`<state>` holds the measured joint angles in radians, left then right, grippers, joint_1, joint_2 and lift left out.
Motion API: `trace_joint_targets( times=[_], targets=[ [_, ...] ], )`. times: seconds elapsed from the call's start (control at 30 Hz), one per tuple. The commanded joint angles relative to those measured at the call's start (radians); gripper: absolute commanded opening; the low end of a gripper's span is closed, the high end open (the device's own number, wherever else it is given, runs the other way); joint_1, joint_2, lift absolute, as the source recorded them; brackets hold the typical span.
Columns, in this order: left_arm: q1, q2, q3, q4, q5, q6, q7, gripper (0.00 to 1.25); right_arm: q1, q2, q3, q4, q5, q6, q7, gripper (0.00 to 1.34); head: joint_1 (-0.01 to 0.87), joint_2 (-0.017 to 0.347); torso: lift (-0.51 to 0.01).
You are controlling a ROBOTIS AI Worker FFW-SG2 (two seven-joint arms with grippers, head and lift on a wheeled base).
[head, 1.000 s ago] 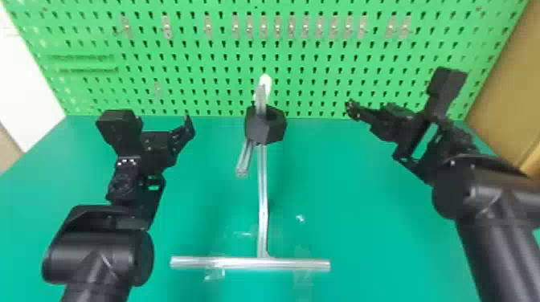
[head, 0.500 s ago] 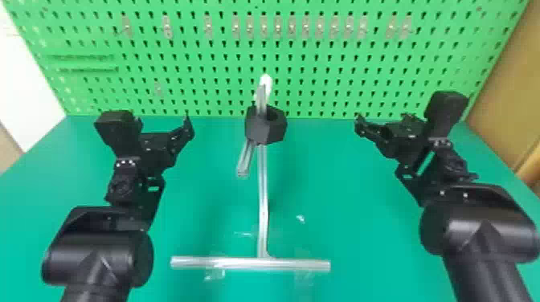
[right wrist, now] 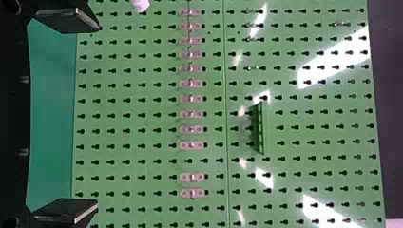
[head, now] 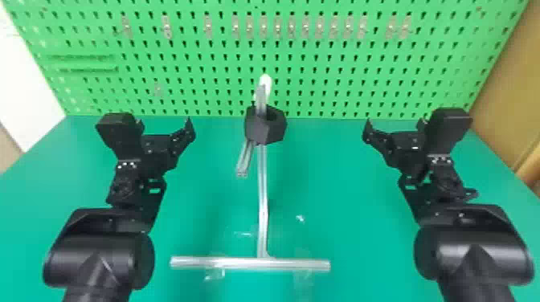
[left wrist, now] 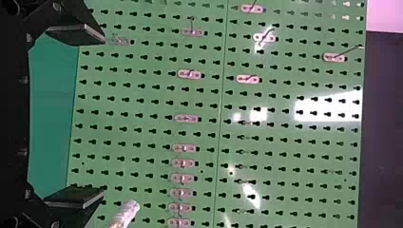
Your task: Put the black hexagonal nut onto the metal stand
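Nearest, on a green desk [head: 361,241], the metal stand [head: 251,263] is seen with its crossbar lying sideways and clear tape [head: 215,274] stuck beside it. At the two near corners, a black arm is seen on each side, pointed away toward the back. From the middle of the crossbar a long bar is run away toward the back, and a short grooved bar [head: 243,160] is angled out just left of it.

The black hexagonal nut [head: 265,126] is placed at the upper part of the stand, its opening partly crossed by a metal bar; whether the bar is passed through it cannot be told. A white tip [head: 265,82] is seen above.

The left hand [head: 164,124] is held well to the left of the nut and the right hand [head: 395,124] well to the right. The fingers of both are spread wide, with nothing gripped.

Farthest back, a green pegboard [head: 321,80] is stood upright, and a row of small metal clips [head: 291,26] is fixed across it.
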<state>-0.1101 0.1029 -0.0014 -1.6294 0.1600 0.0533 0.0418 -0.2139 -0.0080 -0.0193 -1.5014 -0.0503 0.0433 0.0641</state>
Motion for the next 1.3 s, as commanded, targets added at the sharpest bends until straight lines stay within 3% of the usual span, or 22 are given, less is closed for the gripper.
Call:
trace_joint_targets(
  times=[0.0, 0.53, 0.93, 1.27],
  targets=[
    [0.006, 0.0, 0.001, 0.002, 0.0, 0.0, 0.0, 1.09, 0.005, -0.003, 0.012, 0.006, 0.0, -0.005, -0.001, 1.32, 0.693, 0.081, -0.001],
    [0.016, 0.001, 0.001, 0.013, -0.002, 0.0, 0.001, 1.09, 0.007, -0.02, 0.027, 0.012, -0.028, 0.018, -0.003, 1.32, 0.693, 0.081, -0.001],
    [0.018, 0.0, -0.009, 0.016, -0.005, 0.0, 0.001, 1.1, 0.01, -0.043, 0.062, 0.017, -0.106, 0.053, -0.003, 1.32, 0.693, 0.081, -0.001],
    [0.02, 0.0, -0.014, 0.019, -0.007, 0.0, 0.001, 1.1, 0.008, -0.041, 0.055, 0.021, -0.109, 0.061, -0.003, 1.32, 0.693, 0.081, -0.001]
  ],
)
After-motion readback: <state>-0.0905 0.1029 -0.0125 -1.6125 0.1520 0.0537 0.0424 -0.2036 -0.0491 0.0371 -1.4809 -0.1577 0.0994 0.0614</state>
